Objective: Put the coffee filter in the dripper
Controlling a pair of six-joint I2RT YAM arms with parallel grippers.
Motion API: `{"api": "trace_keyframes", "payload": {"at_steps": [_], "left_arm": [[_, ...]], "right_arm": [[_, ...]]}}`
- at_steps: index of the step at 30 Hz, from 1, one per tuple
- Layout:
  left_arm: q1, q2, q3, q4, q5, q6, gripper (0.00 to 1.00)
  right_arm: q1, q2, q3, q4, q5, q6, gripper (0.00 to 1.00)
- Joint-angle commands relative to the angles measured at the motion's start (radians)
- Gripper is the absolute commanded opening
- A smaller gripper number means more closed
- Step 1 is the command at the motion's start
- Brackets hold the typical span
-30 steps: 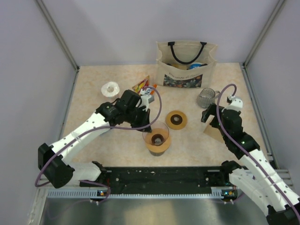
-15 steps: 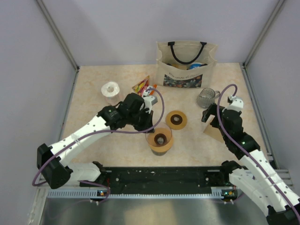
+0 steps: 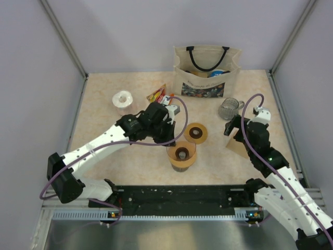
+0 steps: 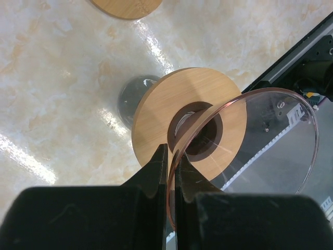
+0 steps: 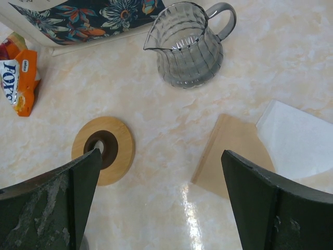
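Ana: What has shifted over the last second?

Ben: Only the left arm. It has carried the dripper (image 3: 181, 153) rightward over the desk (image 3: 99, 104); the right arm has not budged.

Ana: How is it held?

Ben: The left gripper (image 4: 170, 156) is clenched on the glass rim, pinching the thin wall, with the wooden collar under the cone.

Ana: And the coffee filter?

Ben: The coffee filter (image 5: 229, 156) lies flat on the desk, well apart to the right of the dripper. It sits just below the right gripper (image 5: 156, 154), toward its right finger. That gripper's jaws stand wide and grasp nothing. The brown fan's straight edge runs diagonally, and a white paper (image 5: 299, 138) touches its right side. The right arm is plainly nearer, so I judge the pick is its job, then a carry leftward.

Ana: Farther back?

Ben: A spare wooden ring (image 5: 104, 150), a glass pitcher (image 5: 187, 49), then a flowered tote bag (image 5: 88, 13).

Ana: Any writing?

Ben: The snack packet (image 5: 15, 73) shows "FOR", cut off. The tote's line is too small to read.
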Motion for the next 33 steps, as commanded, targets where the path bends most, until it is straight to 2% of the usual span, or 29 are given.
{"api": "trace_keyframes", "payload": {"at_steps": [1,6,18,33], "left_arm": [[-0.035,0.111,-0.047,-0.224,-0.251,0.051,0.00],[-0.044,0.142,-0.014,-0.278,-0.293,0.042,0.00],[-0.046,0.190,-0.039,-0.288,-0.277,0.043,0.00],[-0.049,0.160,0.004,-0.288,-0.242,0.039,0.00]], "right_arm": [[-0.005,-0.018,-0.006,0.034,0.021,-0.015,0.98],[-0.005,-0.021,-0.006,0.036,0.024,-0.015,0.98],[-0.004,-0.041,-0.009,0.031,0.034,-0.013,0.98],[-0.004,-0.042,-0.009,0.031,0.043,-0.009,0.98]]}}
